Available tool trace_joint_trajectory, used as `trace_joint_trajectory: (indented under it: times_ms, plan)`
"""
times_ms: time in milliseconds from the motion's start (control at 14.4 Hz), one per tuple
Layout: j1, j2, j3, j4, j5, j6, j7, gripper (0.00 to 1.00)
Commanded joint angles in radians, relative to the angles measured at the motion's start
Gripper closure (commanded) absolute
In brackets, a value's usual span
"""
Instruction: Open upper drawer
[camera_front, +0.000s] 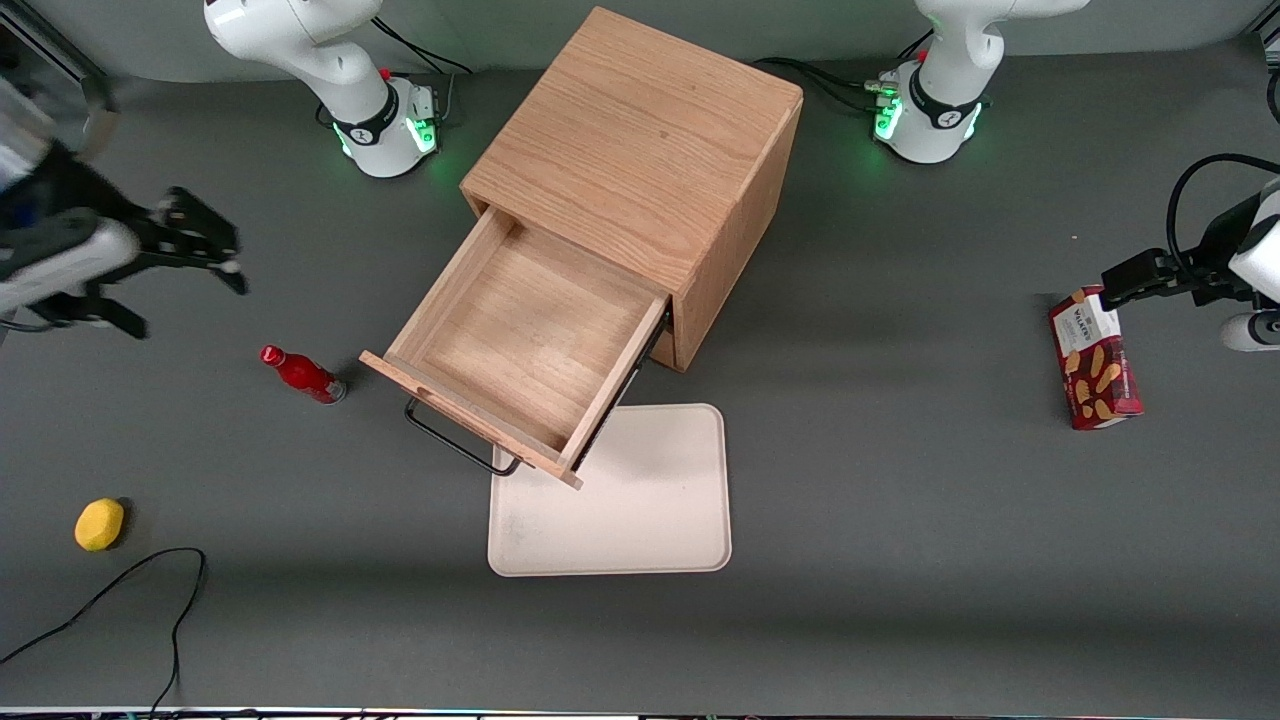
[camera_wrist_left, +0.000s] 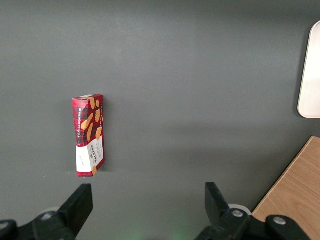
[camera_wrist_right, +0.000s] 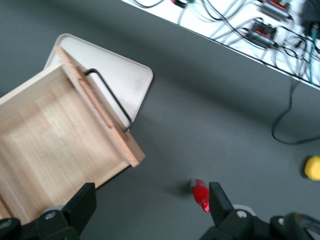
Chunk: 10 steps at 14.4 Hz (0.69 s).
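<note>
While your pincer (camera_front: 215, 255) hangs above the table (camera_front: 900, 560) toward the working arm's end, well apart from the cabinet (camera_front: 640, 150), it holds nothing; the wrist view shows its two fingers (camera_wrist_right: 80, 207) spread wide with bare table and a red bottle between them.

Going from the front camera outward, you first meet a yellow ball (camera_front: 99, 524) and a loose black cable (camera_front: 120, 590) on the working arm's side. Next comes the cream tray (camera_front: 640, 520), lying flat just in front of the cabinet. The drawer (camera_front: 520, 340) reaches out over the tray's edge, so its front panel and black handle (camera_front: 455, 445) hang above that corner. It is pulled far out and its wooden floor is bare, so I judge the task as good as done, which would explain why your pincer stands off.

The red bottle (camera_front: 303, 375) stands upright just beside the drawer front, between it and your pincer. Should you go back to the handle, that bottle is the one thing in the way. A red biscuit box (camera_front: 1095, 360) lies toward the parked arm's end, clear of all this.
</note>
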Motion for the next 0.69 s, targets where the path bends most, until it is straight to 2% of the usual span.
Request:
trace_joint_trajectory:
  times_ms: [0,208,555,624]
  plan:
    - [-0.098,-0.08,0.032,-0.097,-0.009,0.004,0.02,0.0]
    - [-0.188,-0.106,0.06,-0.125,-0.009,0.006,0.023,0.0]
    - [-0.23,-0.138,0.054,-0.2,-0.015,0.01,0.021,0.0]
    - [-0.23,-0.135,0.053,-0.203,-0.041,0.013,0.021,0.0]
